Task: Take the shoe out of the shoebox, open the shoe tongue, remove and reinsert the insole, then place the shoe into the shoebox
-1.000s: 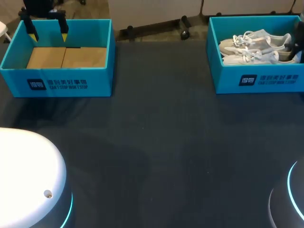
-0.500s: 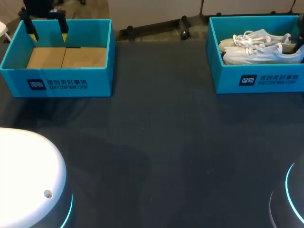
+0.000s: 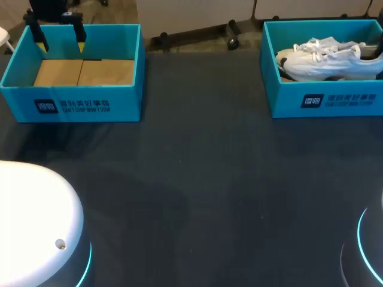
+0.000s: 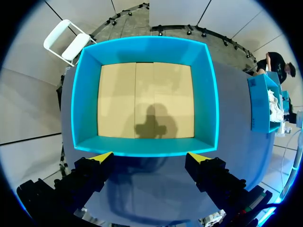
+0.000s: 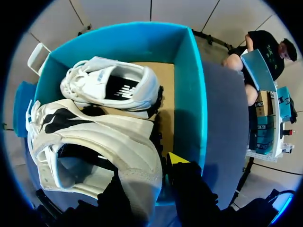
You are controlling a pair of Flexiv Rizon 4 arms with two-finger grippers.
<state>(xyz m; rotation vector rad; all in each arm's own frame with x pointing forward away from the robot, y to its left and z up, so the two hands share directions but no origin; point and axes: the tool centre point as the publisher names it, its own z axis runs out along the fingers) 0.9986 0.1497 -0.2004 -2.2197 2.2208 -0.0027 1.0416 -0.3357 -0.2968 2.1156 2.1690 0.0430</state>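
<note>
The shoe (image 3: 323, 60) is rising: a second ago it was lying low in the shoebox (image 3: 323, 98) beside its partner, and now it is riding higher, tilted, with its side level with the box's rim and its toe pointing toward the middle of the table (image 3: 197, 179). My right gripper (image 5: 147, 176) is clamping the heel of that shoe, the heel wall sitting between my two fingers; one yellow tip is showing just outside the heel, while the other finger is pressing from the opening side with its tip hidden by the shoe. From my right wrist the shoe is stretching away ahead of the gripper, opening up and laces at the far end, and it is hanging over the shoebox's brown floor rather than resting on it. The second shoe (image 5: 113, 87) is standing on its sole beyond it, against the far wall of the same box. That box is sitting at the table's far right corner. My left gripper (image 3: 60, 43) is hovering at the far wall of the left shoebox (image 3: 72, 101), at the table's far left corner, its fingers spread wide and gripping nothing; from my left wrist both yellow tips are framing that box's blue wall, with only bare cardboard floor inside.
</note>
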